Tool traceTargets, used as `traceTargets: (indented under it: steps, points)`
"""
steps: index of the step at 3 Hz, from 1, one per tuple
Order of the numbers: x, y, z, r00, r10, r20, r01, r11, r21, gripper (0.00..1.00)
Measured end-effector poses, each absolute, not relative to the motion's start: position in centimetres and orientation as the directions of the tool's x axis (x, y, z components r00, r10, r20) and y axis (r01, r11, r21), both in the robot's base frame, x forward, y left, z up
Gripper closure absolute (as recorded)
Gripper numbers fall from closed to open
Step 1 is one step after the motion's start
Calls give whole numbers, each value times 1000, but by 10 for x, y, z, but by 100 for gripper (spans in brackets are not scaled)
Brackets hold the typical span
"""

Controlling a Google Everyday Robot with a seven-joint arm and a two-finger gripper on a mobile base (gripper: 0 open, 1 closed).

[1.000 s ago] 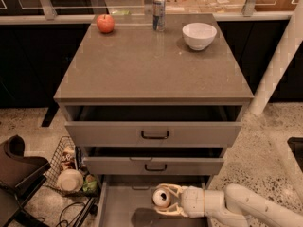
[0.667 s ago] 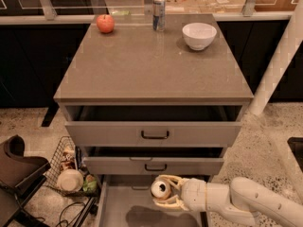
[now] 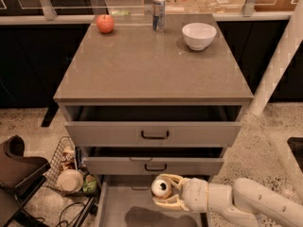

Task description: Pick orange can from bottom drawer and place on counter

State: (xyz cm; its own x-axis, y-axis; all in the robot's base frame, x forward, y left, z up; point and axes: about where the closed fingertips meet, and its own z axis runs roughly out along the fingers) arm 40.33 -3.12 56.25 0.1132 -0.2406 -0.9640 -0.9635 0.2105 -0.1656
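The orange can (image 3: 162, 188) shows end-on, silver top with an orange-brown rim, held in the air above the open bottom drawer (image 3: 120, 198). My gripper (image 3: 160, 190) reaches in from the lower right. Its pale fingers (image 3: 171, 178) are closed around the can from above and below. The can's shadow lies on the drawer's grey floor below it. The counter (image 3: 142, 65) tops the cabinet well above the gripper. The two upper drawers stand partly pulled out.
On the counter's far edge stand a red apple (image 3: 105, 23), a slim blue-and-silver can (image 3: 159, 13) and a white bowl (image 3: 199, 35). A wire basket (image 3: 68, 167) with clutter and a dark seat (image 3: 19, 169) sit left of the cabinet. A white post (image 3: 277, 65) stands at the right.
The gripper has lifted the can a little higher above the drawer floor and shifted it slightly left. The objects on the counter have not moved.
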Motion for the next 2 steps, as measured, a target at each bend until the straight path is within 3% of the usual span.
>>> traceTargets:
  steps: [2]
  points:
    - [379, -36, 657, 25, -214, -977, -953, 288, -88, 100]
